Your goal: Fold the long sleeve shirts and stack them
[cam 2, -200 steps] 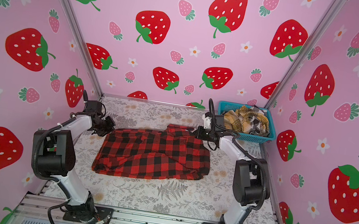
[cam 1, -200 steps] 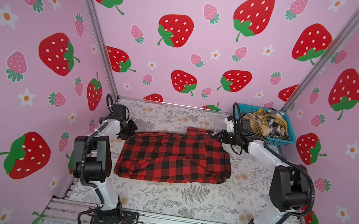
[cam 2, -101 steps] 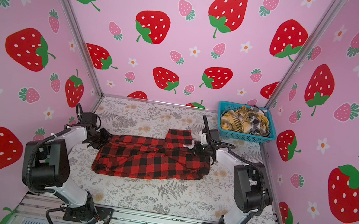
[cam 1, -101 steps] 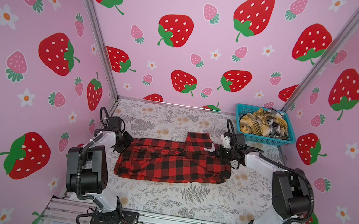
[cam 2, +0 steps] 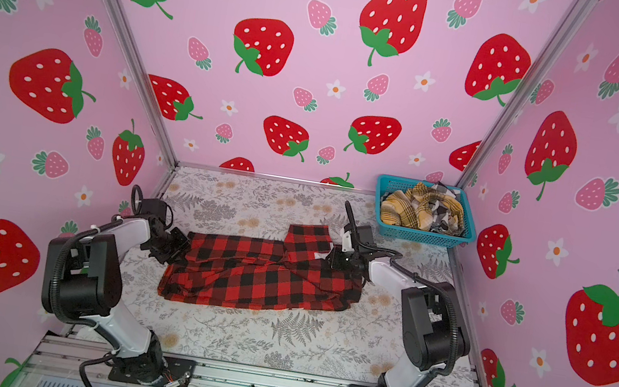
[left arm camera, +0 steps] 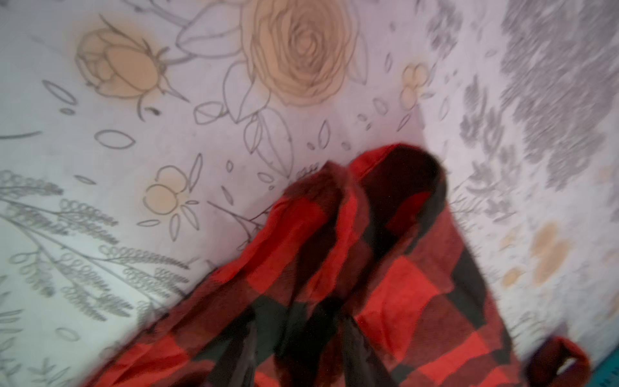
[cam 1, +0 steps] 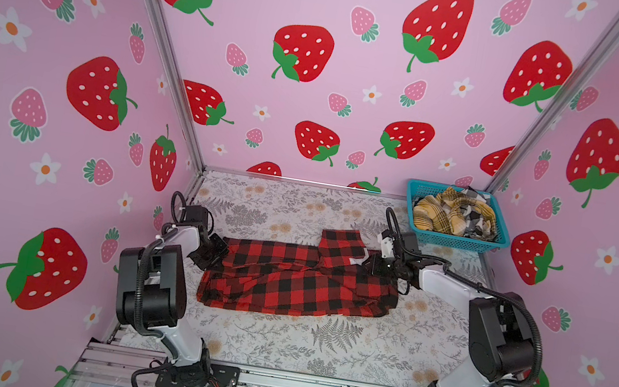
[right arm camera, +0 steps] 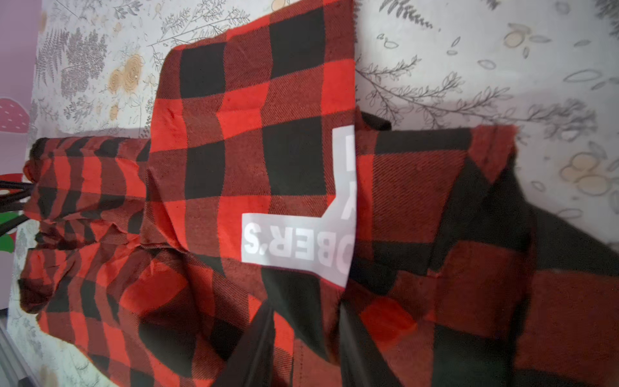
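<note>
On the worktop (cam 1: 275, 345), left gripper (cam 1: 212, 255) and right gripper (cam 1: 372, 265), both released, sit at opposite ends of the red shirt (cam 1: 297, 289).

white lettering (right arm camera: 294, 244) on the red shirt (right arm camera: 234, 134) partly folded under.

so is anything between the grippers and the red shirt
Nothing visible: the left gripper and right gripper are right at the two ends of the red shirt; the basket sits apart in the back corner.
</note>
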